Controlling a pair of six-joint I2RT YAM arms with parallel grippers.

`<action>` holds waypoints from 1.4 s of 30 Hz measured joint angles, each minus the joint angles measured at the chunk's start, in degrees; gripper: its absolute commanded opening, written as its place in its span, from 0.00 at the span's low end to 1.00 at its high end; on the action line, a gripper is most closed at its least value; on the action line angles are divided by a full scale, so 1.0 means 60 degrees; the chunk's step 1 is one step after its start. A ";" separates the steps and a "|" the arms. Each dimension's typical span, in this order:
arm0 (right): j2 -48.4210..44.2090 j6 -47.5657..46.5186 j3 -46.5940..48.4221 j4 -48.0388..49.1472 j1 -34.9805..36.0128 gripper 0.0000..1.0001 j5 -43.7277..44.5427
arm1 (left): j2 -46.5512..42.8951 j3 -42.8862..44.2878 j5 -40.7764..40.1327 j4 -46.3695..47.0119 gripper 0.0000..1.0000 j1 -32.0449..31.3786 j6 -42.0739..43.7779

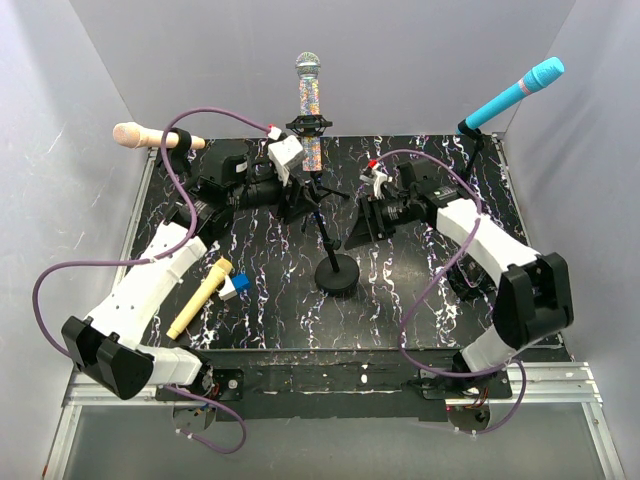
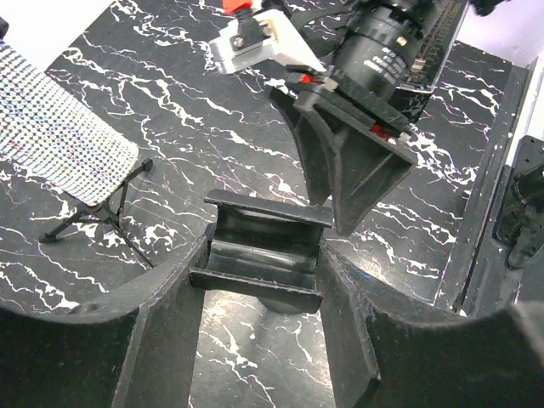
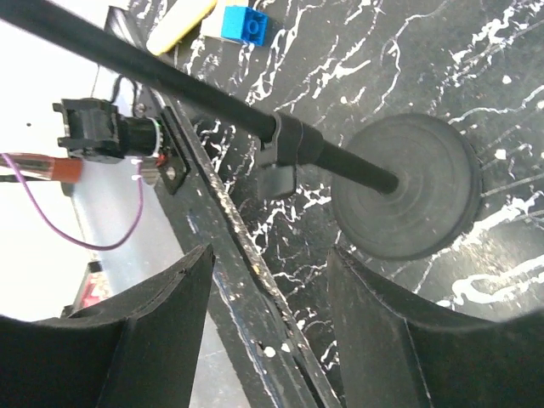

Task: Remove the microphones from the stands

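The black marbled bench (image 1: 400,300) carries one stand (image 1: 337,272) at its middle: a round base, with a pole leaning up and away to a clip (image 1: 310,127). The mic (image 1: 309,95), glittery with a silver head, sits on a separate tripod stand behind, so that clip is empty.

The left hand (image 1: 292,200) is at the top of the pole, gripping the clip. In its wrist view its fingers press both sides of a black channel-shaped part (image 2: 259,251). It looks clenched on this, which is the clip itself. The right hand (image 3: 272,263) is released and holds nothing; past its spread fingers lie the pole, its collar (image 3: 289,144) and the base.

My reading is that this is the approach step, with one hand steadying and the other free. Next, the free hand should go to the pole by its collar and close around it. Pulling sideways could tip the stand.
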 measured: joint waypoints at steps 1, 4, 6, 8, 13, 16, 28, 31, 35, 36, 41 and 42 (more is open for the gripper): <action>0.0251 0.0102 0.0175 -0.0004 -0.0007 0.61 -0.0200 | -0.0015 -0.0022 -0.0069 0.0047 0.23 0.0000 -0.0095; 0.0954 0.0397 0.0667 0.0018 -0.0047 0.58 -0.0790 | -0.0026 -0.0036 -0.0219 0.0084 0.23 0.0000 -0.0262; 0.1264 0.0645 0.0787 0.0117 -0.0051 0.57 -0.1086 | -0.0026 -0.0036 -0.0262 0.0091 0.21 0.0000 -0.0317; 0.1468 0.0889 0.0790 0.0226 -0.0051 0.56 -0.1311 | -0.0029 -0.0036 -0.0280 0.0091 0.20 0.0000 -0.0339; 0.1756 0.1355 0.0790 0.0466 -0.0058 0.49 -0.1581 | -0.0055 -0.0055 -0.0321 0.0095 0.20 0.0000 -0.0364; 0.1898 0.1472 0.0823 0.0597 -0.0058 0.42 -0.1723 | -0.0095 -0.0076 -0.0361 0.0087 0.19 0.0000 -0.0372; 0.2448 0.1621 0.0954 0.0882 -0.0036 0.17 -0.2335 | -0.0135 -0.0091 -0.0641 0.0095 0.13 0.0000 -0.0616; 0.2470 0.1585 0.0958 0.0929 -0.0025 0.07 -0.2335 | -0.0138 -0.0095 -0.0670 0.0098 0.11 0.0004 -0.0678; 0.2466 0.1049 0.1027 0.0973 0.0106 0.01 -0.2160 | -0.0189 -0.0197 -0.0732 0.0204 0.07 0.0044 -0.0816; 0.2430 0.0794 0.1064 0.0962 0.0153 0.01 -0.2084 | -0.0204 -0.0197 -0.0765 0.0208 0.06 0.0066 -0.0900; 0.1574 -0.1417 0.1049 0.0721 0.0670 0.01 -0.0678 | -0.0288 -0.0331 -0.0998 0.0466 0.06 0.0102 -0.1647; 0.1209 -0.2157 0.0900 0.0732 0.0896 0.01 -0.0189 | -0.0382 -0.0484 -0.1031 0.0659 0.06 0.0124 -0.1894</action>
